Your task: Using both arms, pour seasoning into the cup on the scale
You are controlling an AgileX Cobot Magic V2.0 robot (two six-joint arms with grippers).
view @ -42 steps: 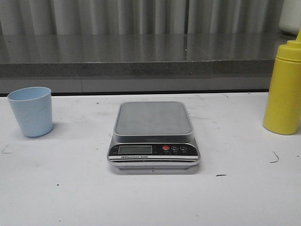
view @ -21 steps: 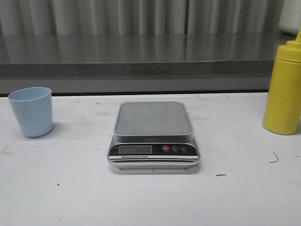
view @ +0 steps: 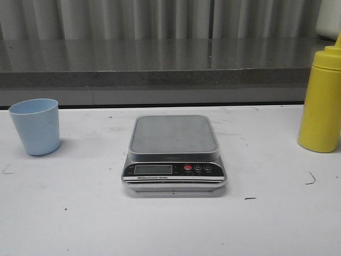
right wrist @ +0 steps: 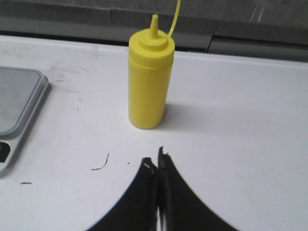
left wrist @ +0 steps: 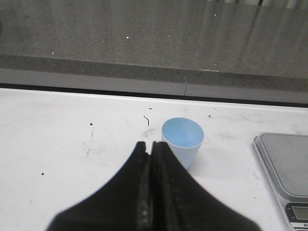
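Seasoning (right wrist: 148, 82), tall opaque yellow bottle, pointed nozzle; left claw (left wrist: 151, 147) closed; right claw (right wrist: 157, 166) closed

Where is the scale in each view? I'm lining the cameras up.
Front view: scale at the centre, whole.
Left wrist view: its corner at the right edge, beside the pale blue cup.
Right wrist view: its corner at the left edge.
Shared landmark: the scale itself.
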